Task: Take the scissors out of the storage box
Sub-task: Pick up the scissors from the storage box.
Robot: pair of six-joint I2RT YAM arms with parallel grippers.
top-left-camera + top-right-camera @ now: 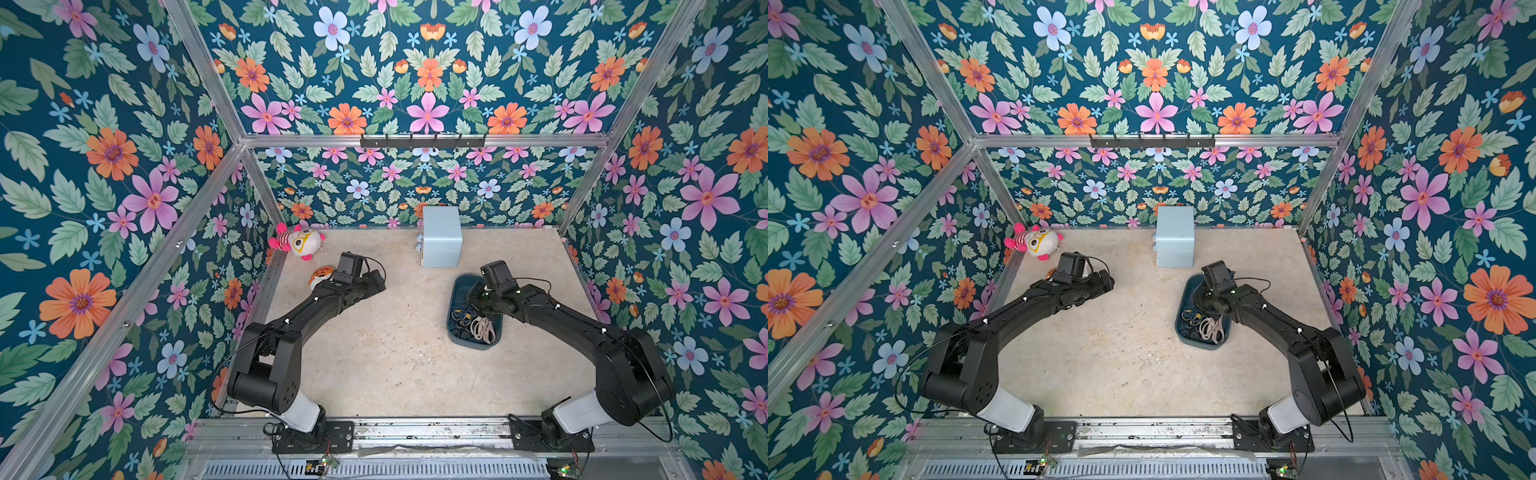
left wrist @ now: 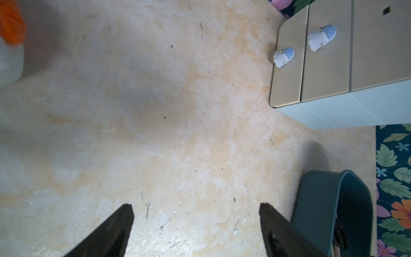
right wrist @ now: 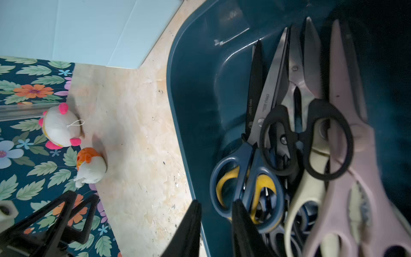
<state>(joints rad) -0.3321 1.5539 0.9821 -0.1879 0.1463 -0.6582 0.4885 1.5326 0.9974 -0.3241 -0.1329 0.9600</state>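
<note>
The dark teal storage box (image 1: pixel 454 333) sits on the table at the right, seen in both top views (image 1: pixel 1183 337). Several scissors (image 1: pixel 482 328) lie piled in it: a blue-and-yellow handled pair (image 3: pixel 246 184), a black-handled pair (image 3: pixel 307 138), cream shears (image 3: pixel 309 195) and pink shears (image 3: pixel 347 155). My right gripper (image 3: pixel 216 203) reaches down at the box's left side. Its jaws are narrow and straddle the box wall (image 3: pixel 195 89), one finger outside and one inside next to the blue handle. My left gripper (image 2: pixel 196 207) hangs open over bare table, left of the box (image 2: pixel 318 200).
A pale blue cube box (image 1: pixel 441 237) with knobs (image 2: pixel 283 56) stands at the back, just beyond the storage box. A white-and-pink plush toy (image 1: pixel 297 243) and an orange-and-white one (image 1: pixel 321 276) lie at the back left. Floral walls close in three sides.
</note>
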